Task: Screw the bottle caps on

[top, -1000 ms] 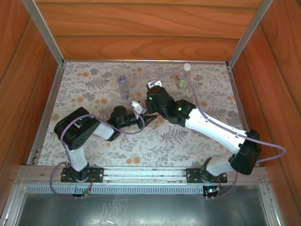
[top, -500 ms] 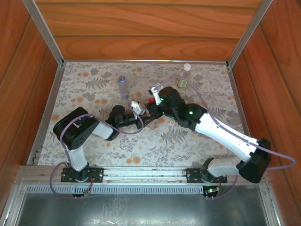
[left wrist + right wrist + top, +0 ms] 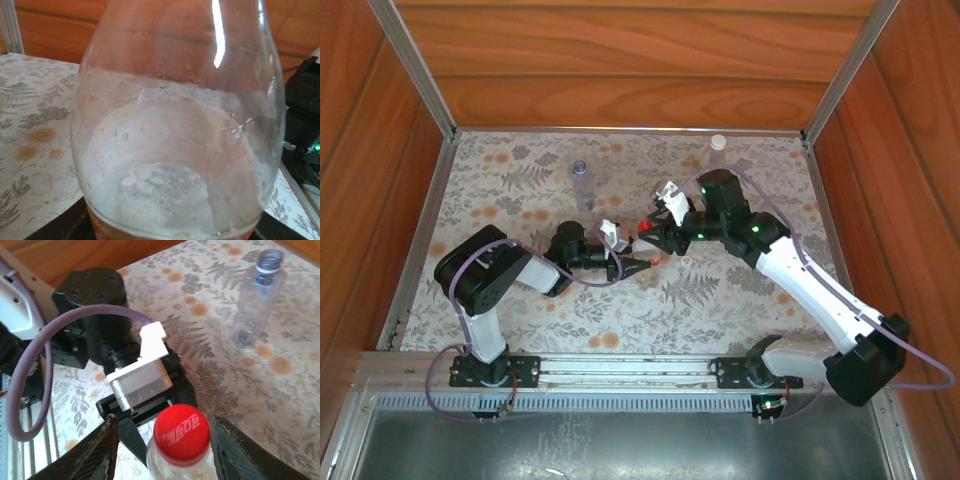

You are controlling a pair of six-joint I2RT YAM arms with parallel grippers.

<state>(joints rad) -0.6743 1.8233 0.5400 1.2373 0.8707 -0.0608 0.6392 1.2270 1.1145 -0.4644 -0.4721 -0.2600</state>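
A clear bottle (image 3: 175,125) with a red-and-white label stands upright, and my left gripper (image 3: 167,234) is shut on its lower body. Its red cap (image 3: 181,432) sits on the neck, seen from above as the red cap (image 3: 645,227). My right gripper (image 3: 165,452) is open and straddles that cap, with a carbon finger (image 3: 95,455) well clear on the left and the other close on the right. In the top view the left gripper (image 3: 636,261) and right gripper (image 3: 651,233) meet at mid-table. The bluish unlabelled bottle (image 3: 257,300) stands uncapped beyond.
The bluish bottle (image 3: 582,185) stands at the back left of centre. A white-capped bottle (image 3: 717,145) stands at the back right, partly behind the right arm. A small pale round piece (image 3: 686,261) lies on the floral mat (image 3: 520,190). Wooden walls enclose three sides.
My right gripper has opened wider and is closing again over the red cap, and its arm has swung right. The left arm and its bottle have stayed nearly still.
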